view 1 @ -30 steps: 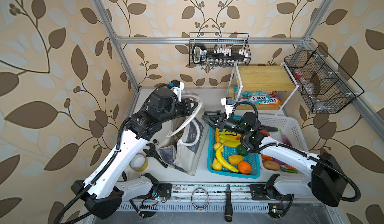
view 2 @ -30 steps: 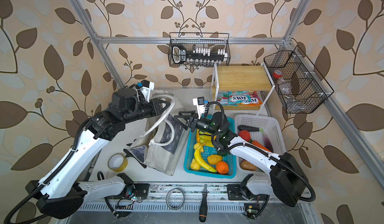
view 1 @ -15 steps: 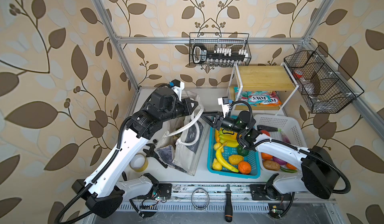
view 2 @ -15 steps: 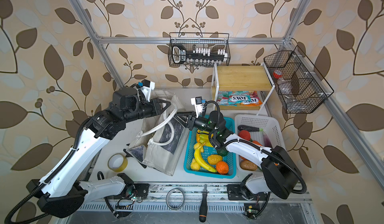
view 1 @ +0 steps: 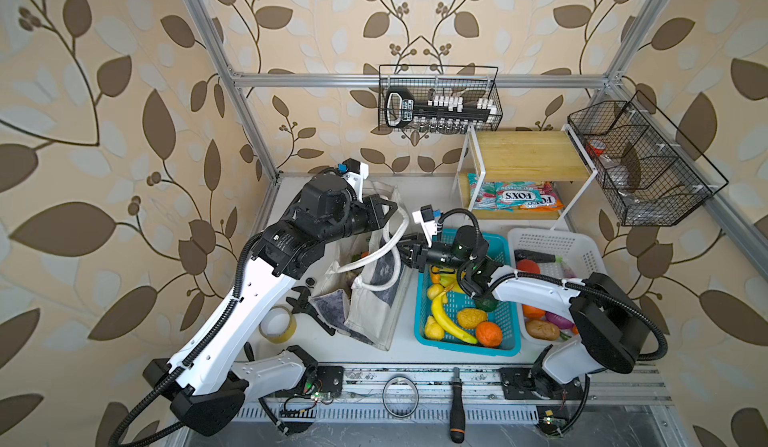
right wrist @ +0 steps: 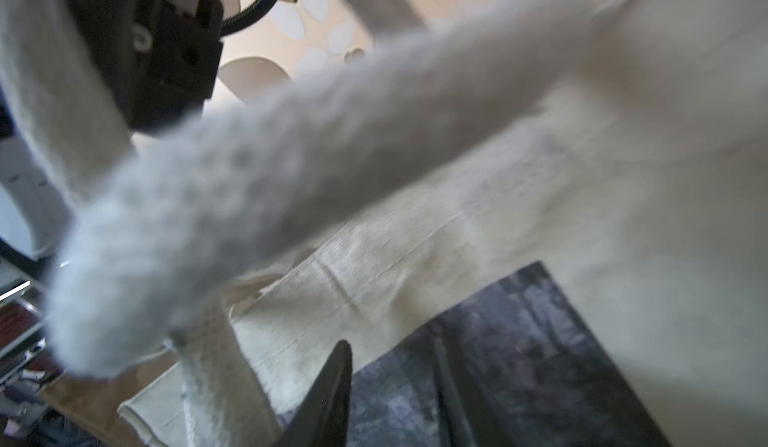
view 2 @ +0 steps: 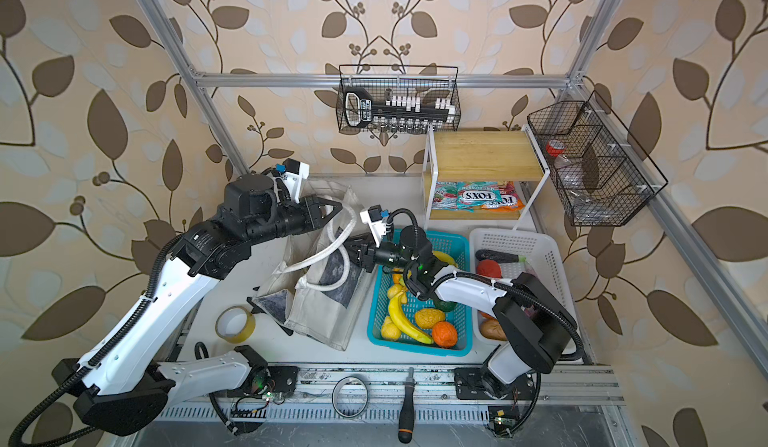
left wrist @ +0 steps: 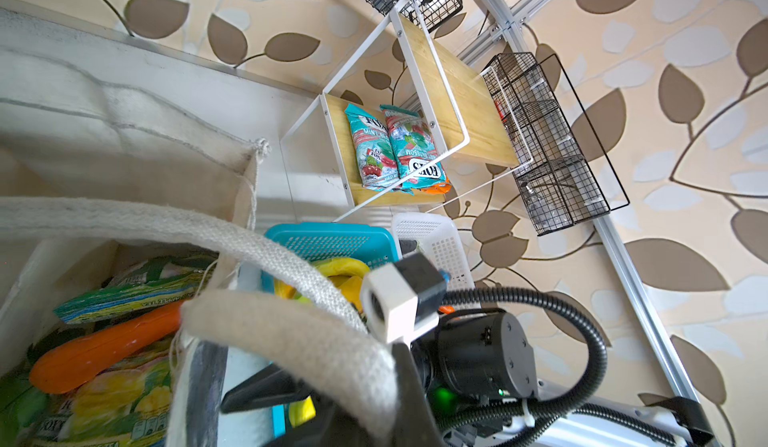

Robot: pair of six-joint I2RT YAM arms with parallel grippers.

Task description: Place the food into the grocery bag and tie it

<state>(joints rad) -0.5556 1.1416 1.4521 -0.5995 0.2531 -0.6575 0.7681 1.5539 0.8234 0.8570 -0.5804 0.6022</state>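
Right gripper (view 1: pixel 406 254) moved to the grocery bag (view 1: pixel 374 312), jaws apart, tips blurred; left gripper (view 1: pixel 390 210) clamps strap (view 1: pixel 401 227).

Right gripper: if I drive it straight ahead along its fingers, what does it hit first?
Most likely the grocery bag: the right gripper points at its dark printed panel, with a strap handle looping close by; depth is unclear.

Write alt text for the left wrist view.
An open cloth bag holds a toy carrot and green-and-yellow snack packets, with a thick strap arching across the foreground. The right arm sits close beside it, in front of a blue basket and a white basket. Behind, FOX'S packets lie on a wooden shelf.
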